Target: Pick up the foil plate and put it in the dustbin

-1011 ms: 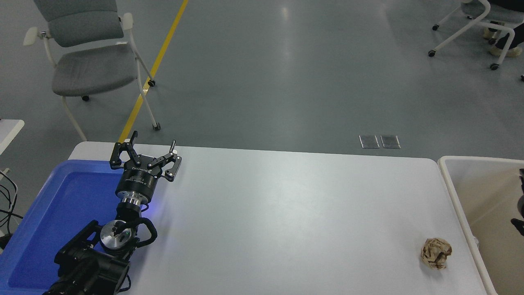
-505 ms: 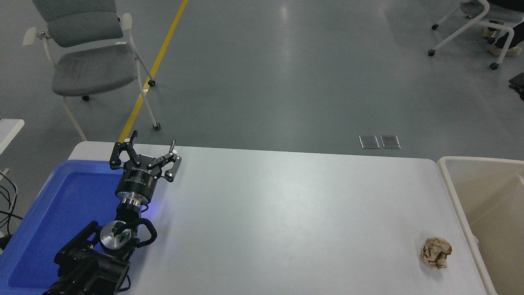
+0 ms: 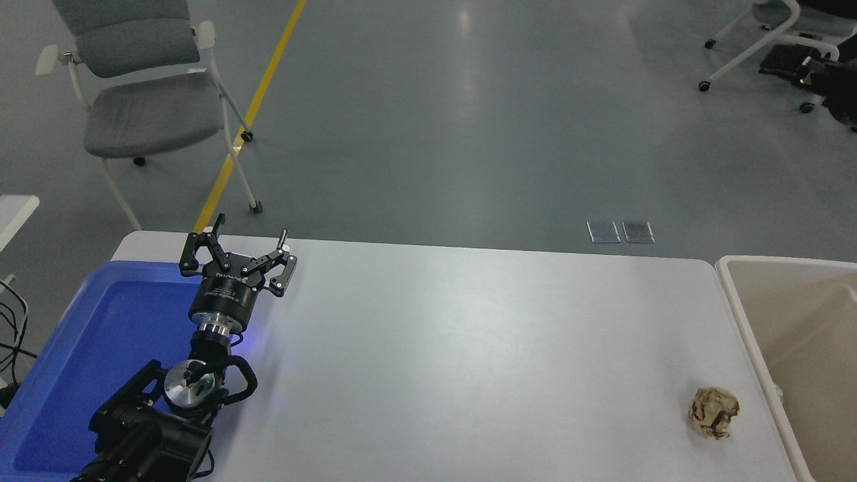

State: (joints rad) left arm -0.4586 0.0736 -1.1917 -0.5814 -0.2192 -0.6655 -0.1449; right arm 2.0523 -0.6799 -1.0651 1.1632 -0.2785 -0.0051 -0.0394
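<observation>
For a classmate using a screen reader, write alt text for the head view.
A white table holds a crumpled brown paper ball near its right end, beside a beige dustbin. The left gripper rests open at the lower left, over a blue tray. No foil plate is visible.

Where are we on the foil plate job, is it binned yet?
Cannot confirm: no foil plate shows on the white table, and the visible part of the dustbin shows none. Nothing is in hand; the left gripper sits open by the blue tray. A crumpled paper ball lies near the dustbin.
</observation>
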